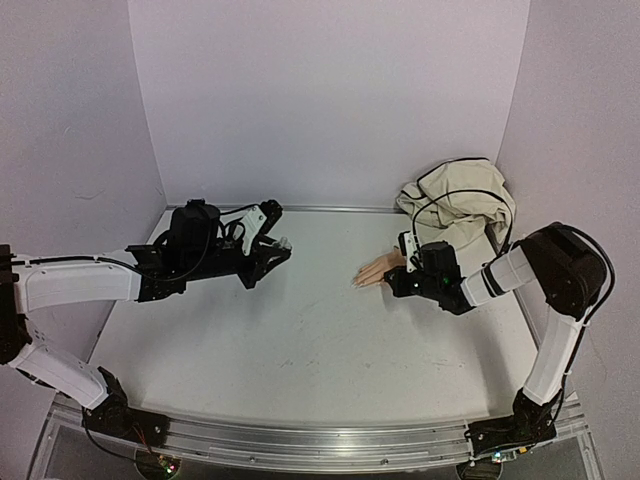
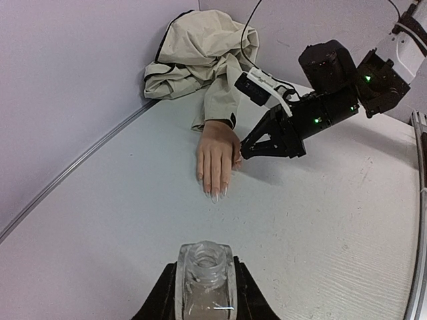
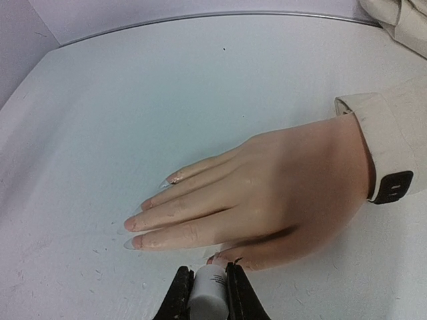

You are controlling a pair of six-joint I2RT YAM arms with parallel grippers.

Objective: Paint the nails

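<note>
A small white cylindrical cap [image 3: 208, 300] is pinched in the right gripper [image 2: 244, 154], just beside the thumb of the peach-coloured mannequin hand [image 3: 287, 187]. The hand is laid flat at 2 o'clock on the scuffed white table [image 1: 300, 345], its pale pointed nails [image 3: 131, 225] aimed at 9. A clear glass bottle [image 2: 204, 263] is clamped by the left gripper [image 1: 276, 246] at 10 o'clock. The table is enclosed by lilac walls [image 1: 320, 100].

Top view: pale pointed nails [image 1: 356, 283] of the peach-coloured mannequin hand [image 1: 372, 272] too small to resolve; its wrist hidden behind the right pincer [image 1: 392, 283]. Right wrist view: white cylindrical piece [image 3: 209, 297] between the fingers [image 3: 177, 297] cut off by the bottom edge, its tip against the thumb unreadable. Left wrist view: clear glass bottle [image 2: 205, 293] in the left pincer [image 2: 205, 268] also cut off there.
</note>
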